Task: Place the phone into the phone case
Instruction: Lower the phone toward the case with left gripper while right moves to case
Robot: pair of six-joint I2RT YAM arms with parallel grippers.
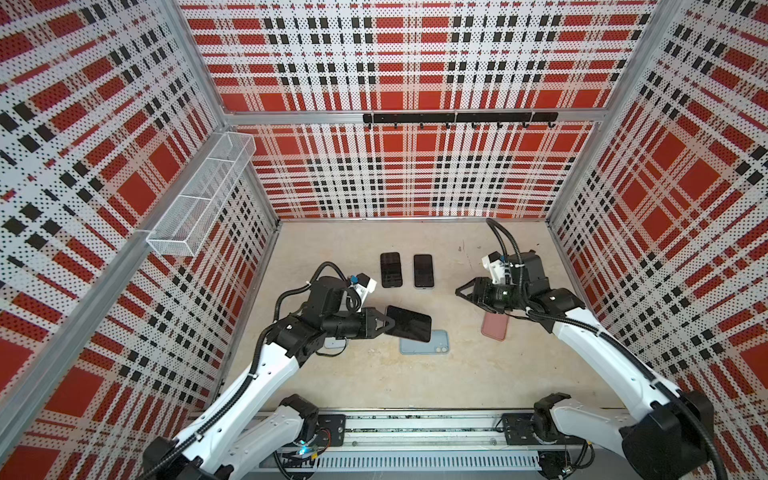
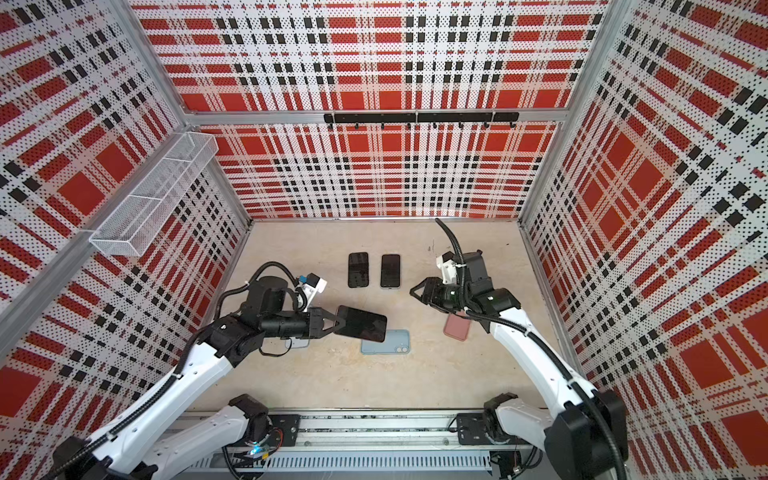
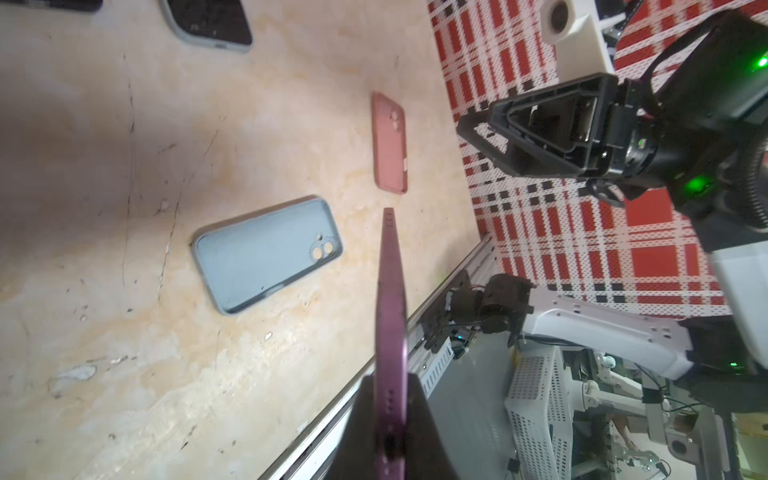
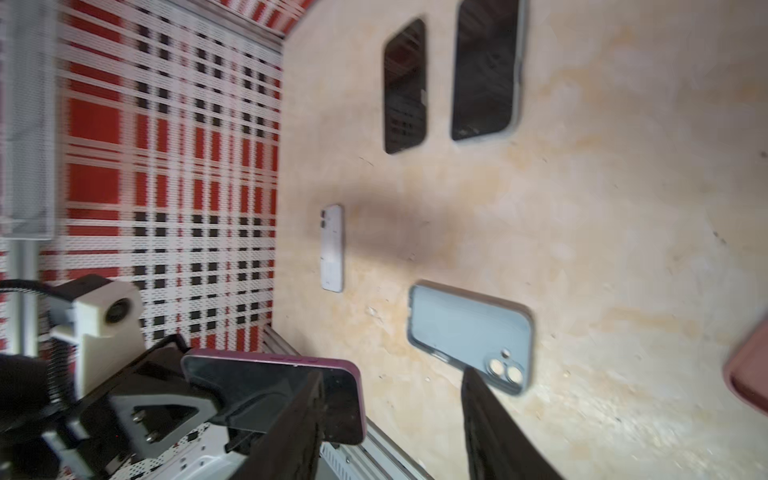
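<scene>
My left gripper is shut on one short end of a phone with a black screen and a pink-purple rim. It holds the phone in the air, screen up, partly over an empty light blue phone case lying open side up on the table. My right gripper stands open and empty, to the right of the phone and apart from it.
A pink case lies under my right arm. Two dark-screened phones lie side by side further back. A pale lilac case or phone lies under my left arm. A mesh basket hangs on the left wall.
</scene>
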